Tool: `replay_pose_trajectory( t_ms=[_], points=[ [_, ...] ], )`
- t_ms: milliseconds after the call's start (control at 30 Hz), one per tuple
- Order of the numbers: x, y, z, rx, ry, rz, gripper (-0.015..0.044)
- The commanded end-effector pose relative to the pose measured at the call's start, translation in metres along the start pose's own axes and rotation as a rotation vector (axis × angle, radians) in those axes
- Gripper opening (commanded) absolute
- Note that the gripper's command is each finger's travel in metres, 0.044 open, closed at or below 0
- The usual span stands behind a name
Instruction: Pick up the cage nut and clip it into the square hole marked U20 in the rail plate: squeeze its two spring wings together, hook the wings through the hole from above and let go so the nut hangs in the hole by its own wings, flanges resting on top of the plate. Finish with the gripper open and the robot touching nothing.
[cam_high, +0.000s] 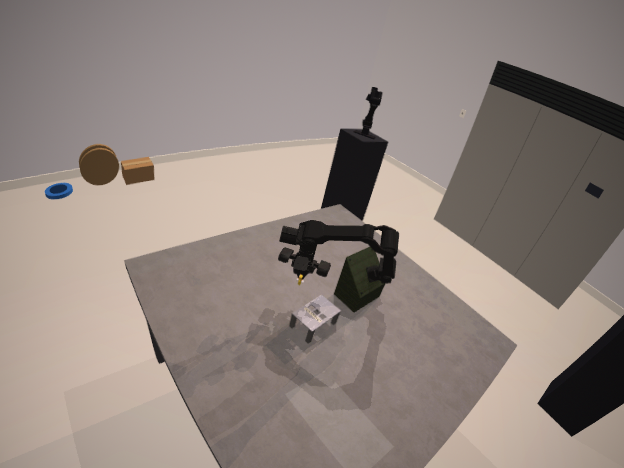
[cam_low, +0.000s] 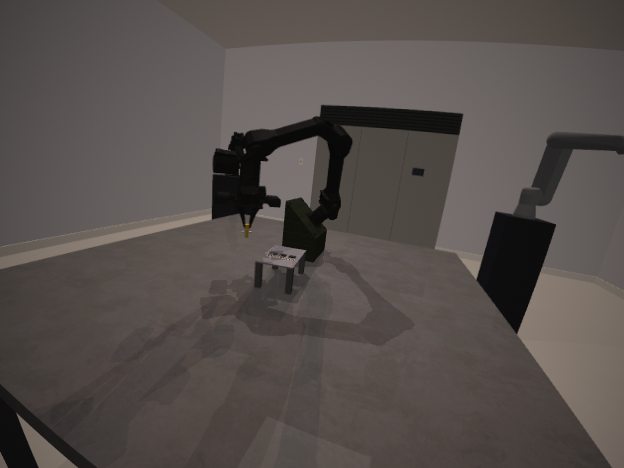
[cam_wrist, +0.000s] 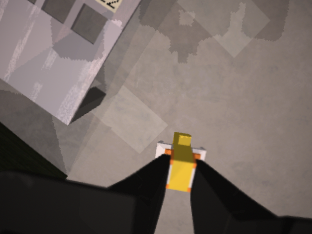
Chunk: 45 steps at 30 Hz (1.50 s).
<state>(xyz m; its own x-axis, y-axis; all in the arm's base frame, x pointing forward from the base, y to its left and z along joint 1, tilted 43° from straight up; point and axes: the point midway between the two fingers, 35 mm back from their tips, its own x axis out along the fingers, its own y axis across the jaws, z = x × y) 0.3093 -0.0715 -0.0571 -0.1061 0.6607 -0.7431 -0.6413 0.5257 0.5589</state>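
at the far left of the top view, a blue ring lies on the floor, then a brown disc stands on edge near a box.

next comes the grey table. over it hangs the hand, pointing down, its 2 fingers pinching the nut. the nut is yellow with orange spots, pale bits jutting out on 2 sides, and it's up in the air, apart from the plate.

the plate stands on short legs, just right of the nut and lower down. 3 square holes show in it; the labels are too small or cut off to read, so i can't tell which hole is u20.

right of the plate, a green block carries the black arm. behind the table stands a black pedestal with a small arm on top. farther right are the cabinet and a 2nd pedestal, topped by a grey arm.
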Motion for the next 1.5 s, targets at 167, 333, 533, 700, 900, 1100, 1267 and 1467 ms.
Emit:
replay_pose_trajectory(
  t_ms=[167, 333, 533, 700, 900, 1100, 1267, 1467],
  points=[
    [-0.005, 0.042, 0.043, 0.16, -0.004, -0.006, 0.0036],
    [-0.004, 0.068, 0.063, 0.255, -0.006, -0.004, 0.0036],
    [-0.003, 0.1, 0.083, 0.367, -0.008, 0.003, 0.0036],
    [-0.001, 0.128, 0.096, 0.457, -0.009, 0.012, 0.0036],
    [0.0, 0.132, 0.097, 0.47, -0.009, 0.014, 0.0036],
    [0.005, 0.129, 0.096, 0.47, 0.0, 0.016, 0.0036],
    [0.012, 0.126, 0.095, 0.47, 0.01, 0.019, 0.0036],
    [0.015, 0.126, 0.095, 0.47, 0.012, 0.019, 0.0036]
  ],
)
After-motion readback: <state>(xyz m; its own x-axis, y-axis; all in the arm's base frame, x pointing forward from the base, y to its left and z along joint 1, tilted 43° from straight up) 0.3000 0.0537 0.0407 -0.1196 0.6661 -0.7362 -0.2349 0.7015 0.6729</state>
